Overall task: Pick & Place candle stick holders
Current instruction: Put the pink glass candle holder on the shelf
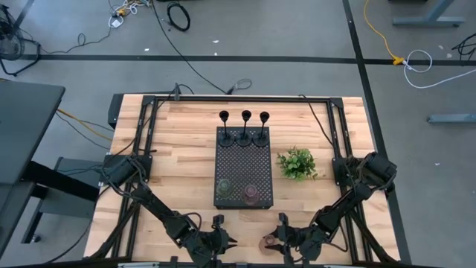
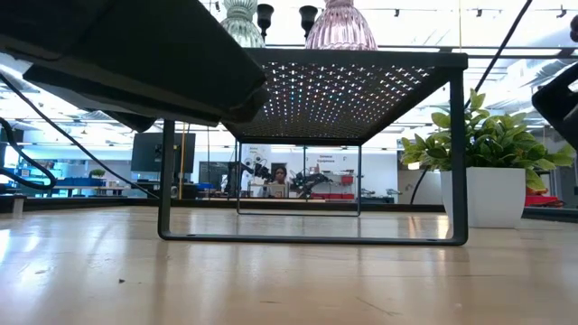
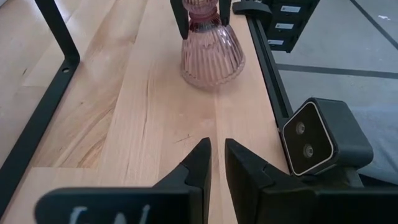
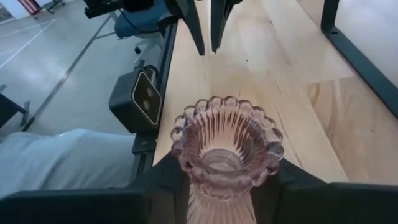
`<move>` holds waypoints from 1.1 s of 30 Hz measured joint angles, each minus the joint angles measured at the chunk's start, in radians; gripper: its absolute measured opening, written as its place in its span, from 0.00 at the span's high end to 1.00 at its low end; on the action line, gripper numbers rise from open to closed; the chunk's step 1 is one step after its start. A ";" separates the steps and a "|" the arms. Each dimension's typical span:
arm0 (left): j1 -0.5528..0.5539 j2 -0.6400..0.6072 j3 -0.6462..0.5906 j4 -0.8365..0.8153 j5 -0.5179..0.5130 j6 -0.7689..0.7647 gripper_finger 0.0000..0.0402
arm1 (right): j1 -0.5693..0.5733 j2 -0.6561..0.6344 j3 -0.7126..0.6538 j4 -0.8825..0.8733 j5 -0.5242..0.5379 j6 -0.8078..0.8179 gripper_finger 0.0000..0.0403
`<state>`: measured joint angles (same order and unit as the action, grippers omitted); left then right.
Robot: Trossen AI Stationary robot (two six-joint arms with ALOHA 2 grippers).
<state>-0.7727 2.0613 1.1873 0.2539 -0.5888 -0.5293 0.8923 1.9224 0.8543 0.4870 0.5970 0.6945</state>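
Note:
Three black stemmed candle holders point(image 1: 244, 128) stand on the far end of the black perforated tray point(image 1: 244, 160). A greenish glass holder point(image 1: 224, 186) and a pinkish one point(image 1: 251, 193) stand on its near end. A third pinkish glass holder point(image 1: 268, 240) stands by its base on the table near the front edge. My right gripper point(image 4: 227, 186) is shut on it. My left gripper point(image 3: 217, 162) is slightly open and empty, a little to the left of it, pointing at it. My right gripper pinches the pinkish glass holder's narrow neck point(image 3: 204, 22), below its beaded rim point(image 4: 227, 106), between its two fingers point(image 3: 180, 18). The fingers come level from the table's right side. The holder stands upright with its wide base point(image 3: 211, 71) on the table.
A green plant in a white pot point(image 1: 297, 162) stands right of the tray. The tray stands on thin legs point(image 2: 459, 153) with open room beneath. A low-view camera point(image 3: 314, 140) sits at the table's front edge between the two grippers. Black frame rails point(image 1: 145, 126) run along the table's sides.

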 joint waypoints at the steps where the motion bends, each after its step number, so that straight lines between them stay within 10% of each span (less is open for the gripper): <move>1: 0.000 0.000 0.000 0.000 0.000 0.000 0.87 | 0.000 0.000 0.000 0.001 -0.001 0.000 0.72; 23: 0.000 0.000 0.000 -0.001 0.000 0.001 0.87 | 0.001 -0.443 -0.002 -0.241 0.223 -0.195 0.72; 33: 0.000 0.000 0.000 -0.001 0.000 0.000 0.87 | -0.126 -0.456 -0.002 -0.293 0.245 -0.219 0.72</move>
<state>-0.7726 2.0613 1.1873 0.2531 -0.5889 -0.5289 0.7658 1.4666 0.8521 0.1935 0.8417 0.4754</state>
